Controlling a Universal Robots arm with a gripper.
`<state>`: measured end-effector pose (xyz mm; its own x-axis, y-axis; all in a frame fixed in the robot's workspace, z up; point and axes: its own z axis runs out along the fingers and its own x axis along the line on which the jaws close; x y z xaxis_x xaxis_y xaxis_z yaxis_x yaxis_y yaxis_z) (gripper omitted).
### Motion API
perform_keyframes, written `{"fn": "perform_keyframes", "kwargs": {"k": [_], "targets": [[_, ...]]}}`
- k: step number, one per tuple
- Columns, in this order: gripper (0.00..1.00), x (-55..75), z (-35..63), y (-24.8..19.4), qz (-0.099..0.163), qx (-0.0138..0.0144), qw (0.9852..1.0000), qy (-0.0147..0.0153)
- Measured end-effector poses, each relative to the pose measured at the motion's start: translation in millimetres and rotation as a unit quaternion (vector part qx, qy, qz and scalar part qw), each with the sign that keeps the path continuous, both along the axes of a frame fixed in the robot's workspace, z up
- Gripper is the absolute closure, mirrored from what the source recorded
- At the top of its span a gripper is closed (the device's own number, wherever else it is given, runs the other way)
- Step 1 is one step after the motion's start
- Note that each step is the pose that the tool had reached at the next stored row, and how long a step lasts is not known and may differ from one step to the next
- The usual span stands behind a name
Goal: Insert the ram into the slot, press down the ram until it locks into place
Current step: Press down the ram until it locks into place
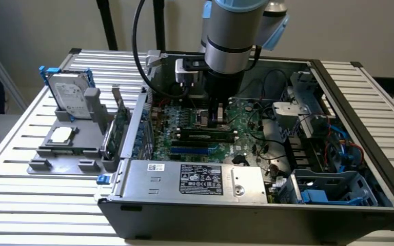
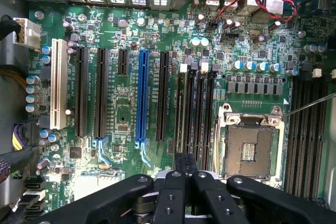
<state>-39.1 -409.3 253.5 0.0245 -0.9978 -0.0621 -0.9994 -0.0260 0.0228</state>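
Several black memory sockets run side by side beneath my gripper (image 2: 186, 174), and the ram (image 1: 207, 136) sits along one of them, just ahead of my fingertips as seen in the exterior view. My fingers (image 2: 185, 162) are drawn close together over the slot (image 2: 190, 109); whether they touch the stick I cannot tell. Beside my fingers lies the square metal CPU socket (image 2: 251, 145), and further off on the other side the blue slot (image 2: 142, 95).

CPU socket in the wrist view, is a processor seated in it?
No. The CPU socket sits open and bare inside its metal frame, contact bed exposed, no chip in it.
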Motion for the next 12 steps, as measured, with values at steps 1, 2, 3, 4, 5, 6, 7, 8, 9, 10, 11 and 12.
{"fn": "perform_keyframes", "kwargs": {"k": [1, 2, 3, 4, 5, 6, 7, 8, 9, 10, 11, 12], "targets": [[0.89, 0.0, 0.0, 0.0, 0.000, 0.0000, 1.0000, 0.0000], [0.89, 0.0, 0.0, 0.0, 0.000, 0.0000, 1.0000, 0.0000], [0.89, -0.1, -0.2, 0.0, 0.000, 0.0000, 1.0000, 0.0000], [0.89, -0.1, -0.6, 0.0, 0.000, -0.0001, 1.0000, 0.0000], [0.89, -0.1, -1.3, 0.1, 0.000, -0.0001, 1.0000, 0.0000], [0.89, -0.6, -2.5, 0.3, 0.000, 0.0000, 1.0000, 0.0001], [0.89, -0.7, -3.9, 0.4, 0.000, -0.0001, 1.0000, 0.0004], [0.89, -0.9, -5.4, 0.6, 0.000, -0.0001, 1.0000, 0.0006], [0.89, -1.1, -6.7, 0.8, 0.000, -0.0001, 1.0000, 0.0009], [0.89, -1.3, -8.0, 1.0, 0.000, -0.0001, 1.0000, 0.0013], [0.89, -1.3, -9.2, 1.3, 0.000, 0.0000, 1.0000, 0.0019], [0.89, -1.4, -10.3, 1.6, 0.000, 0.0000, 1.0000, 0.0024]]}}
